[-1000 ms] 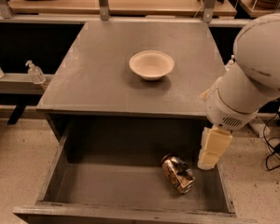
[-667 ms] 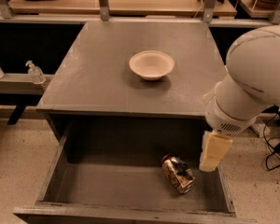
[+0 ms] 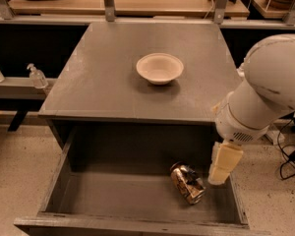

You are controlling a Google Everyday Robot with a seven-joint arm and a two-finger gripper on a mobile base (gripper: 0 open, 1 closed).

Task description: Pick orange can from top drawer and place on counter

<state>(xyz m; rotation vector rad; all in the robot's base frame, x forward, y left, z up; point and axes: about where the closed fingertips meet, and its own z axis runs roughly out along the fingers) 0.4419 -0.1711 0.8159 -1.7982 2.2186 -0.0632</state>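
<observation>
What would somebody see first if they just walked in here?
Probably the big white robot arm on the right, with its gripper hanging over the right end of the open top drawer. Just left of the gripper, the dented orange can lies on its side on the drawer floor. A cream bowl sits on the grey counter above.

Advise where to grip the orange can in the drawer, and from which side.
Probably mid-body, from above. The orange can lies on its side on the top drawer floor, ends pointing back-left and front-right, so close across its round barrel. The gripper hangs right of it, by the drawer's right wall.
</observation>
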